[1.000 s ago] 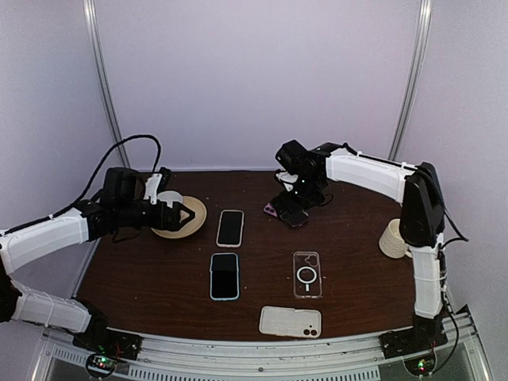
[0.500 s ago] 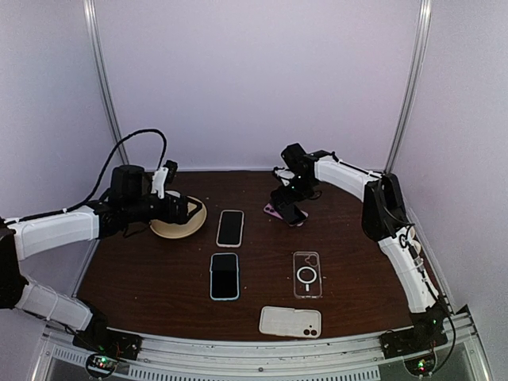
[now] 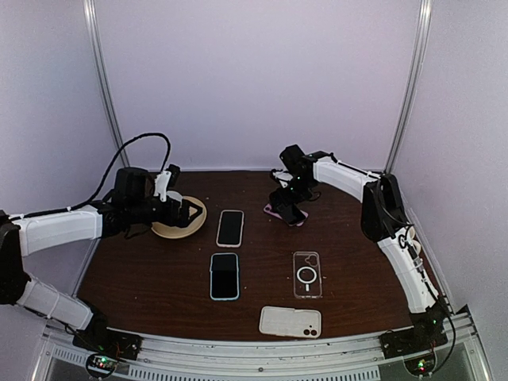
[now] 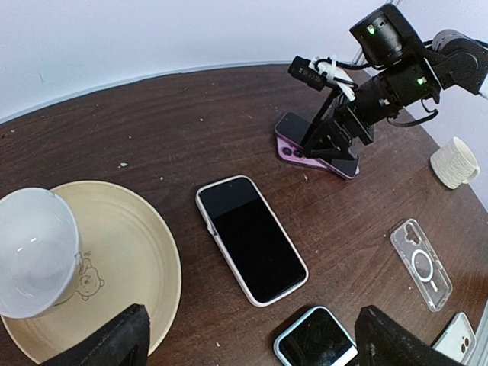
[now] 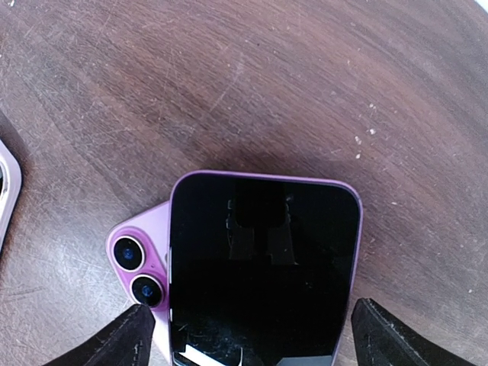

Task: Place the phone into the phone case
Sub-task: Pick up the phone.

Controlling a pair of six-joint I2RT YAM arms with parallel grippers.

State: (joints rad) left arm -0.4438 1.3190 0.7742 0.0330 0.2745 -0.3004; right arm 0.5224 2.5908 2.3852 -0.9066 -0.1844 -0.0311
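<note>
Purple-edged phone seen beneath wide-open, empty right claw, laid over purple two-lens piece; left claw likewise spread, empty.

A dark wooden table (scuffed and speckled) stands inside pale lilac walls with two metal uprights.

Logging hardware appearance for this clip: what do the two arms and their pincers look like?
Both arms have white link shells with black joints: left arm, right arm. A black cable loops above the left arm. The left pincer and right pincer are black, with dark wedge-shaped fingers. Green lights glow on the right wrist.
</note>
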